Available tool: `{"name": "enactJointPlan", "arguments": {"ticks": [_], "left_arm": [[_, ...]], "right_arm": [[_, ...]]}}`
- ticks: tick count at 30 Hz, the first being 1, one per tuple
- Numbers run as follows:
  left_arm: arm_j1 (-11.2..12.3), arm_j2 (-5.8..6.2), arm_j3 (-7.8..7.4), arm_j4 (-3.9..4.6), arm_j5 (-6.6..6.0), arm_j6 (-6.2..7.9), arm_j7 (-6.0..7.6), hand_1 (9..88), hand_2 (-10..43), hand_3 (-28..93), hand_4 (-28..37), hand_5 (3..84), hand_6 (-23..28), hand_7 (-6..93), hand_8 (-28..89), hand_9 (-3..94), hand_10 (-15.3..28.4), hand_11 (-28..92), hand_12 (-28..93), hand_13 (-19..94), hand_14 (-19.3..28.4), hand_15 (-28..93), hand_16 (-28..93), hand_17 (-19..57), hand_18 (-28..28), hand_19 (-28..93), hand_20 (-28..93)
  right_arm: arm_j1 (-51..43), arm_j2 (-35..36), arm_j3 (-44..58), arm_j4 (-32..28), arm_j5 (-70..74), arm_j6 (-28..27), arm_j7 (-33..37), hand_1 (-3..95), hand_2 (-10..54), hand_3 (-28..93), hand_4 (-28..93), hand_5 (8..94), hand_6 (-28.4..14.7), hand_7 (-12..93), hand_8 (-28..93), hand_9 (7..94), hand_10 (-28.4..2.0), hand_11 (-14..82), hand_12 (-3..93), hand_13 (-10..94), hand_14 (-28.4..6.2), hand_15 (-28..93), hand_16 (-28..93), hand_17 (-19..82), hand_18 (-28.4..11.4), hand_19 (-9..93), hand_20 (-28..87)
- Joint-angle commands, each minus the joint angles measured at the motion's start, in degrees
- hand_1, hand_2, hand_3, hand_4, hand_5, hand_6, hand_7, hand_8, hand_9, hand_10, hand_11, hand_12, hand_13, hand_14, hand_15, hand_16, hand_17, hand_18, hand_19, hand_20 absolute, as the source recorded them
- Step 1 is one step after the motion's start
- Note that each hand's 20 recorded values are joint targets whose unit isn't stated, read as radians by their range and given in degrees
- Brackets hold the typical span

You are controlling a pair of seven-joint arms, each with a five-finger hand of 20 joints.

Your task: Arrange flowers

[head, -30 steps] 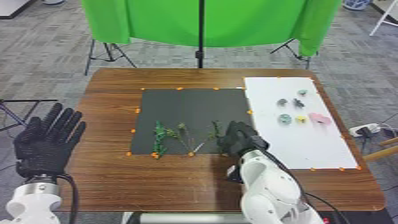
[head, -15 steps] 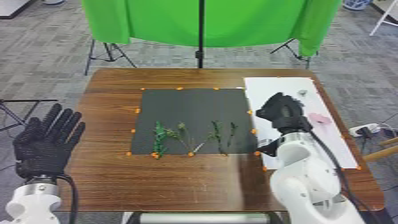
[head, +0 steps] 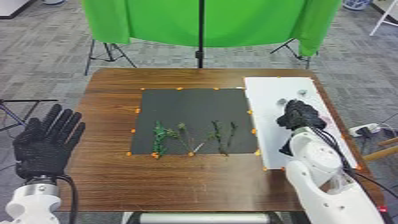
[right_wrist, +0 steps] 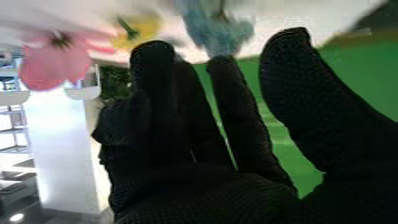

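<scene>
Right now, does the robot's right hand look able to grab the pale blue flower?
Probably yes. Over the white sheet, the right hand's straight fingers have their tips right by the pale blue flower, and nothing seems to stand between them.

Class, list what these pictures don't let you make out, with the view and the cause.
- Head view: part of the white sheet, hidden by the right hand.
- Right wrist view: the far end of the blue flower, cut off by the picture's edge.
- Head view: single leaves on the stems, too small.
</scene>
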Motion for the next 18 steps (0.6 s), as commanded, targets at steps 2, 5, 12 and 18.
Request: {"name": "enactJointPlan", "arguments": {"ticks": [2,5,12,18], "left_arm": [[-0.2,-0.68,0.68,0.18,-0.21,0.11,-0.18,24.3,16.2,79,-28.3,45.2,8.1,10.9,-9,39.7,13.9,17,10,33,12.8,22,-3,-4.3,12.6,31,13],[0.0,-0.79,0.63,0.15,-0.15,0.02,-0.20,24.3,16.1,79,-28.3,45.2,8.0,10.9,-9,39.7,13.9,17,10,33,12.9,22,-3,-4.4,12.7,32,13],[0.5,-0.83,0.16,-0.03,-0.28,0.24,-0.16,24.2,16.0,79,-28.3,45.2,8.1,10.8,-9,39.7,14.1,17,10,33,12.9,22,-3,-4.5,12.7,32,13],[0.6,-0.53,-0.05,0.05,-0.57,0.78,0.10,24.2,15.9,79,-28.3,45.2,8.1,10.8,-9,39.7,14.0,17,10,33,12.9,22,-3,-4.4,12.7,32,13]], "right_arm": [[2.0,0.3,-3.7,6.2,-2.8,8.3,-0.9,47.1,-9.5,84,-28,59.2,-5.2,16,-12,58.1,-17.5,20.7,18.0,52,-16.7,69,22,34,-24.9,92,46],[1.9,0.1,-3.9,6.6,-3.6,9.8,-1.3,54.9,-9.5,76,-28,68.8,-3.1,19,-5,71.4,-14.6,16.2,27.7,61,-13.6,62,34,35,-24.2,91,45],[1.8,0.9,-5.0,0.1,-1.5,12.8,-1.9,62.8,-9.5,72,-28,75.8,-1.8,25,3,82.4,-11.9,12.5,41.8,69,-10.1,58,42,38,-23.5,91,45],[7.9,-1.6,-9.7,-7.0,11.1,7.0,-7.7,61.5,-9.5,73,-28,75.4,-2.5,25,3,82.2,-12.1,12.1,41.9,68,-9.8,58,43,38,-23.3,91,45]]}}
